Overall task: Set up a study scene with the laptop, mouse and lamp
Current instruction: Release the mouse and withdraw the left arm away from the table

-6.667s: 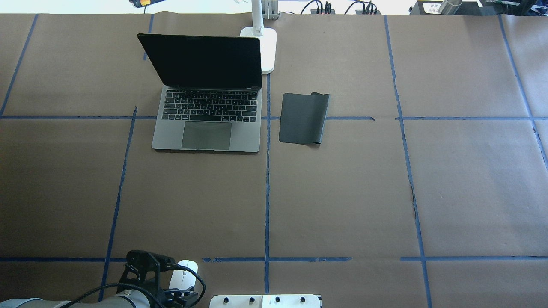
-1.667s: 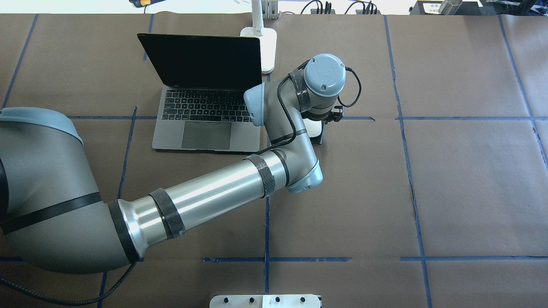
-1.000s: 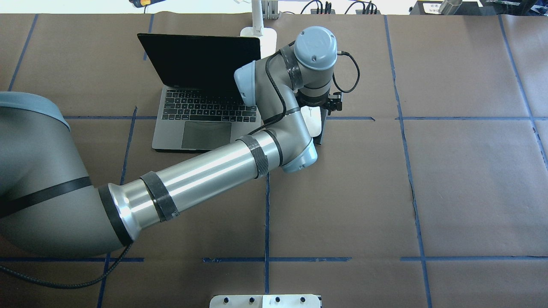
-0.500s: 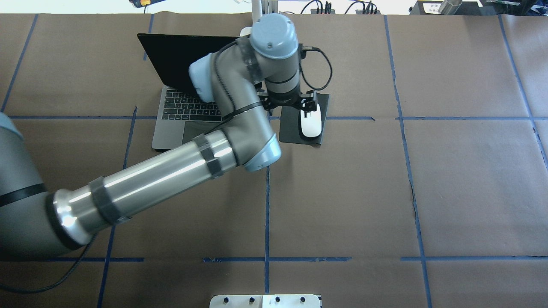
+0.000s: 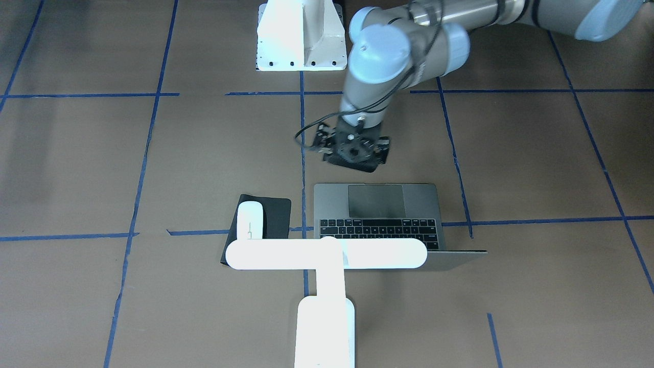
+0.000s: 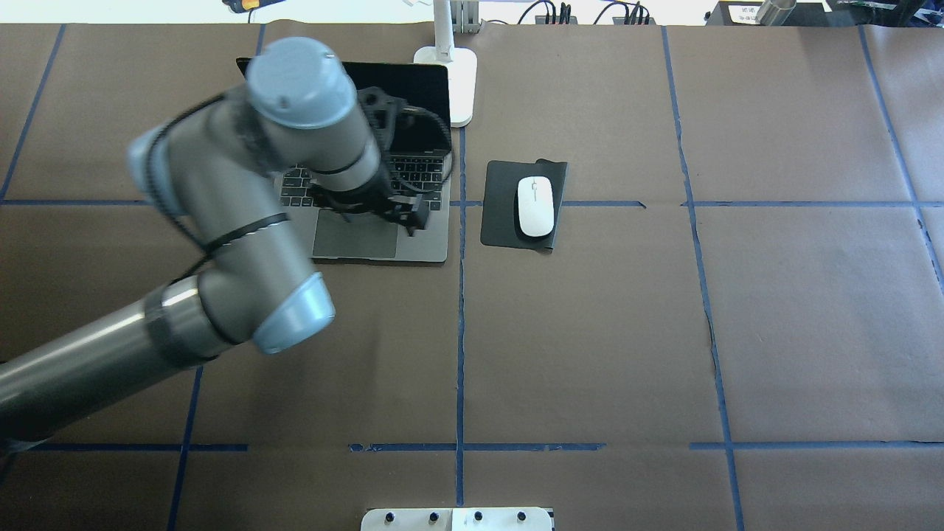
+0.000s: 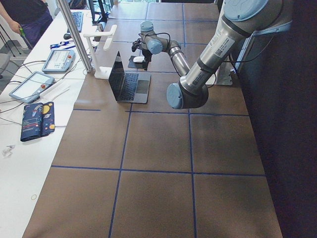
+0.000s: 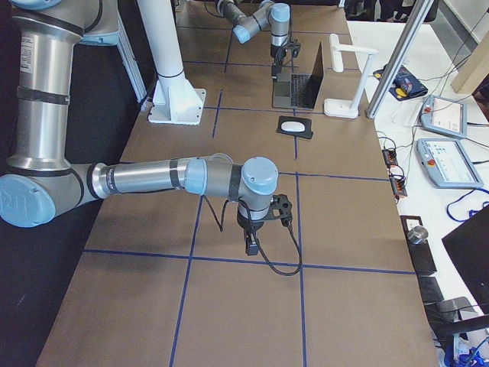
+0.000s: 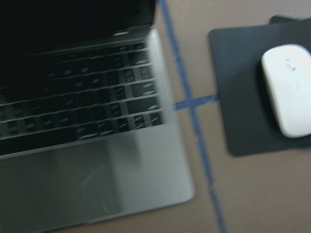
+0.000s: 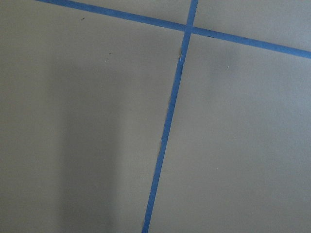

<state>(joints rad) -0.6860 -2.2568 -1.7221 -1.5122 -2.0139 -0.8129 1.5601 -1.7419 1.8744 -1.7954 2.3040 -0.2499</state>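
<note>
The open dark-grey laptop (image 6: 431, 243) sits at the far left-centre, with its keyboard partly under my left arm. To its right the white mouse (image 6: 535, 207) lies alone on a black pad (image 6: 501, 210). The mouse (image 9: 289, 90) also shows in the left wrist view, beside the laptop (image 9: 146, 165). The white lamp (image 5: 327, 254) stands behind the laptop, its bar head over the laptop's back edge and its base (image 6: 461, 81) on the table. My left gripper (image 6: 411, 220) hovers open and empty above the laptop's palm rest. My right gripper (image 8: 251, 243) points down at bare paper; I cannot tell whether it is open or shut.
Brown paper with blue tape lines (image 6: 459, 332) covers the table. A white bolted pedestal (image 5: 301, 36) stands at the robot's side. Pendants and cables lie on a side bench (image 8: 443, 145) beyond the lamp.
My left gripper carried the mouse from the near edge to the black pad and let go of it. It has since swung left, over the laptop. The mouse stays on the pad.
</note>
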